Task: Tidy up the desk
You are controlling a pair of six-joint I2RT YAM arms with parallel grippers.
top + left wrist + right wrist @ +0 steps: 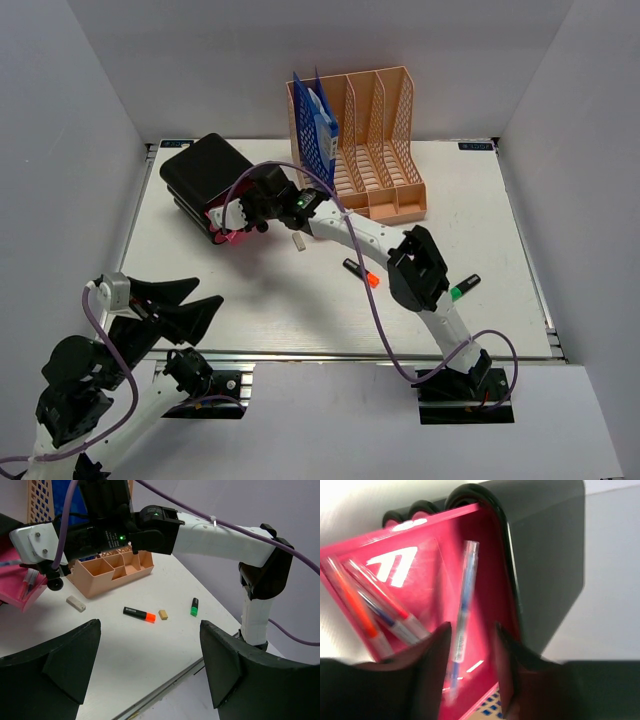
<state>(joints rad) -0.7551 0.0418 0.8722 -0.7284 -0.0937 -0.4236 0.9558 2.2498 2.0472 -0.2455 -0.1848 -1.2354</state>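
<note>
Closest to me, the left claw [150, 680] hangs over the near left part of the surface [250, 310]. Its two dark fingers [55, 665] are spread wide and grip nothing (only white top shows in the gap). Past them an orange-tipped highlighter [139, 614] lies flat with a small tan block [163, 614] just beside its tip. A green-tipped highlighter [194, 607] lies a little further on, and a pale block [76, 603] sits nearer the rack.

My right arm reaches across to the far left corner, where a black organiser [205, 170] stands on the surface with a pink tray [420, 580] sticking out of it. The right claw [470, 630] is at the mouth of that tray, fingers parted part-way on either side of a clear blue-ink pen [462, 605] lying in it. The pen is thinner than the gap, so it is not pinched; its lower end blurs near one finger and I cannot tell whether they touch. An orange pen, a red pen and a blue pen [385, 605] lie further over in the tray.

At the far edge stands a peach file rack [380, 140], with a blue folder [318, 125] in its leftmost slot.
</note>
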